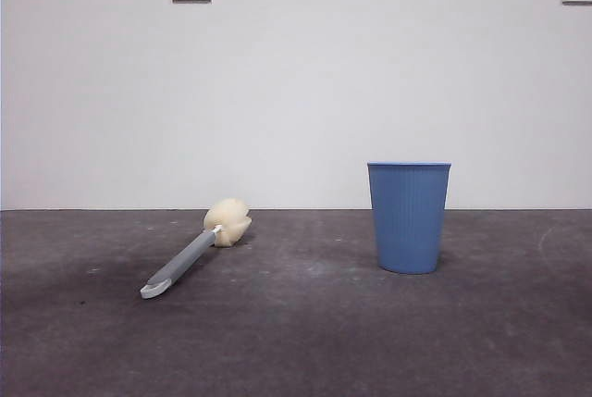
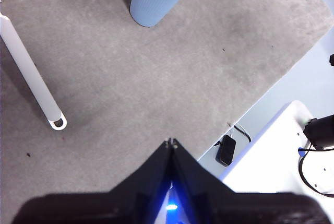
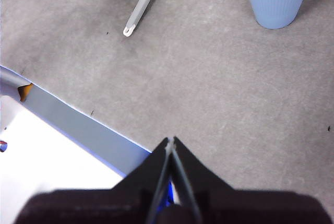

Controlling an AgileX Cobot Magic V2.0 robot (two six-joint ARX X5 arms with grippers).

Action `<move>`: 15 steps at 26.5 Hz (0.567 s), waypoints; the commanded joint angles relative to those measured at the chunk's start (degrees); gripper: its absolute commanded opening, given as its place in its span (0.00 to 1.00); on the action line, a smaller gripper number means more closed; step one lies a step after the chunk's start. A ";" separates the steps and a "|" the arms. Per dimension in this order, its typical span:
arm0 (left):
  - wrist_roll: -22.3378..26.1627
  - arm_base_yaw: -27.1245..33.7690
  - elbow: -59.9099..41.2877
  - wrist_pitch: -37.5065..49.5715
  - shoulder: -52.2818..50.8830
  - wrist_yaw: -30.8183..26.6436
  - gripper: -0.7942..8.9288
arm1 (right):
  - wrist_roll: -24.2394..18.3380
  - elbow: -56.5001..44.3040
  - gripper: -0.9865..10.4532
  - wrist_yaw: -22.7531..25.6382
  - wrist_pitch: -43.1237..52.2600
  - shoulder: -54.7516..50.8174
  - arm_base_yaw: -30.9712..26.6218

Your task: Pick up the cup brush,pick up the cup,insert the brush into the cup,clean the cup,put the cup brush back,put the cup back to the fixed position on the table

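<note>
No step begun: brush point(image 1: 196, 254) lies lower left, cup point(image 1: 409, 217) upright centre-right (well apart). Both grippers point(image 2: 170, 141) point(image 3: 170, 139) clenched, empty; next, open over handle.

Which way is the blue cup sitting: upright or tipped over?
Upright. The cup stands on its narrower base on the table, open rim level on top.
</note>
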 commanded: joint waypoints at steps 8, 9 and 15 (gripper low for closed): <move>0.92 0.04 -0.31 0.79 0.04 -0.33 0.08 | 0.50 -0.11 0.09 0.17 0.15 -0.11 0.09; 0.92 0.04 -0.31 1.55 0.04 -0.39 0.08 | 0.50 -0.11 0.09 0.17 0.15 -0.09 0.09; 7.28 1.88 -0.33 5.95 -2.49 -6.36 0.08 | 0.50 -0.11 0.09 0.17 0.15 -0.11 0.09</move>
